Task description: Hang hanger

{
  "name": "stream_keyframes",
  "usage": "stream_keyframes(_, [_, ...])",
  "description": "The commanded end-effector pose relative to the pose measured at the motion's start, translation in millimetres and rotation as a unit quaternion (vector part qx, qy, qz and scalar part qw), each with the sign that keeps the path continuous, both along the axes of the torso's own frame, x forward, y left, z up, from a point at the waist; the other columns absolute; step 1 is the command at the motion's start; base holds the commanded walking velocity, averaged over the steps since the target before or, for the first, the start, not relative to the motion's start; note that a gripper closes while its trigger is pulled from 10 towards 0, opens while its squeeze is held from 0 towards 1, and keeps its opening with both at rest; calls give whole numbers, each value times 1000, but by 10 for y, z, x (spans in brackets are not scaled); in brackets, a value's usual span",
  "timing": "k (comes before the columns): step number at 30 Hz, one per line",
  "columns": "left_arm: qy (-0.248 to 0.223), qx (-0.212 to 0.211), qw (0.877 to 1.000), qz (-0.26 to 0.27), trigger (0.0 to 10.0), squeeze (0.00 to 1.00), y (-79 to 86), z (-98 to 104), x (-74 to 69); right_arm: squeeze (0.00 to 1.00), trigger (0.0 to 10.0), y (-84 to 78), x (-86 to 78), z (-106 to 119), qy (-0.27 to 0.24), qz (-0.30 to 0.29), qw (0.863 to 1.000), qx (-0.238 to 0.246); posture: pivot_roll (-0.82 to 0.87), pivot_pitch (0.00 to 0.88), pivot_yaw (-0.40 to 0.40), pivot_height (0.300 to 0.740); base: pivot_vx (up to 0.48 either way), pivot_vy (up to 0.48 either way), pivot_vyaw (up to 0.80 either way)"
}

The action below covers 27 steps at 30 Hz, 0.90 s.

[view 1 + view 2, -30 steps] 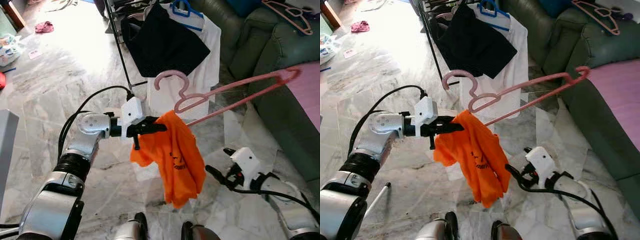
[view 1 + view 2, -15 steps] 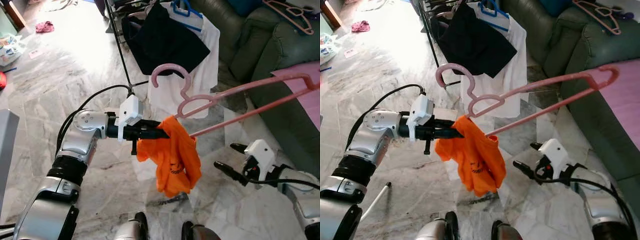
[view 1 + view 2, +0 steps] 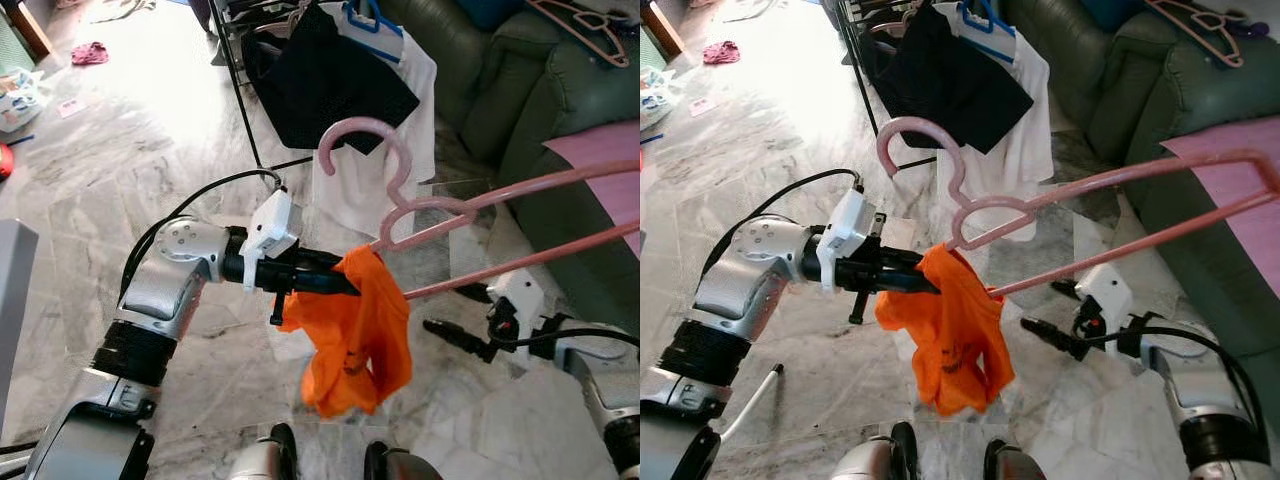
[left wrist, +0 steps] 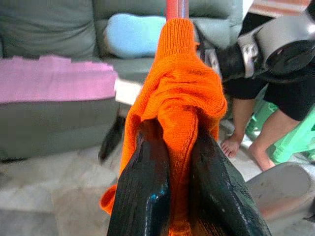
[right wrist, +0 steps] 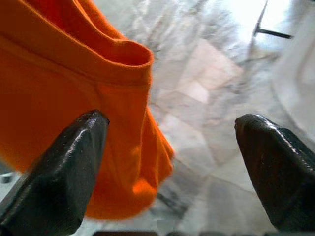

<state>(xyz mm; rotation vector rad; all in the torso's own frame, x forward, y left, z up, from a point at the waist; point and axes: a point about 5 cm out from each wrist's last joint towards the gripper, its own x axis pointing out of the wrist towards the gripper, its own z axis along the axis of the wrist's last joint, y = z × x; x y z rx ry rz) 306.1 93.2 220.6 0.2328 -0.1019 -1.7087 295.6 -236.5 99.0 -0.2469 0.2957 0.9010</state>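
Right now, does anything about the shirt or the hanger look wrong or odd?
Yes. The orange shirt is not spread on the pink hanger; it hangs bunched at one end, where the left gripper pinches it. The hanger is tilted, its hook not on the rack.

Strong light pours in from about 11 o'clock, blowing out the marble floor (image 3: pixel 130 110) to white glare there. The sofa (image 3: pixel 500 90) at 2 o'clock sits in dim shade. Head views are sharp. In the wrist views the near black fingers (image 5: pixel 54 177) and the orange cloth (image 4: pixel 179 98) are sharp, the backgrounds blurred.
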Motion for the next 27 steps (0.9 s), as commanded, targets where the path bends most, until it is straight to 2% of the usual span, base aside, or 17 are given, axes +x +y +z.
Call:
stream_keyframes(1, [-5, -3, 1000, -16, 0, 0, 1, 51, -49, 0, 10000, 11, -30, -52, 22, 16, 1000, 5, 1, 252, 78, 740, 0, 0, 0])
stream_keyframes(3, [-8, -10, 1000, -26, 0, 0, -25, 125, -94, 0, 10000, 52, -37, -100, 37, 34, 999, 2, 7, 255, 80, 740, 0, 0, 0])
stream_keyframes(8, [-7, -16, 999, -33, 0, 0, -47, 164, -113, 0, 10000, 85, -16, -121, 44, 36, 998, 8, 9, 255, 82, 740, 0, 0, 0])
stream_keyframes(9, [-5, -19, 999, -38, 0, 0, -62, 174, -125, 0, 588, 116, 3, -127, 46, 39, 998, 11, 12, 256, 83, 740, 0, 0, 0])
stream_keyframes(10, [-5, -19, 999, -38, 0, 0, -62, 174, -125, 0, 588, 116, 3, -127, 46, 39, 998, 11, 12, 256, 83, 740, 0, 0, 0])
stream_keyframes(11, [-3, -22, 999, -42, 0, 0, -77, 179, -135, 0, 0, 165, 30, -125, 47, 45, 998, 17, 13, 257, 85, 740, 0, 0, 0])
stream_keyframes(15, [4, -24, 999, -49, 0, 0, -116, 168, -176, 0, 0, 346, 118, -86, 46, 76, 996, 30, 19, 260, 84, 740, 0, 0, 0])
stream_keyframes(27, [16, -27, 998, -45, 0, 0, -140, 191, -255, 0, 0, 502, 225, -105, 30, 64, 996, 53, 32, 266, 76, 740, 0, 0, 0])
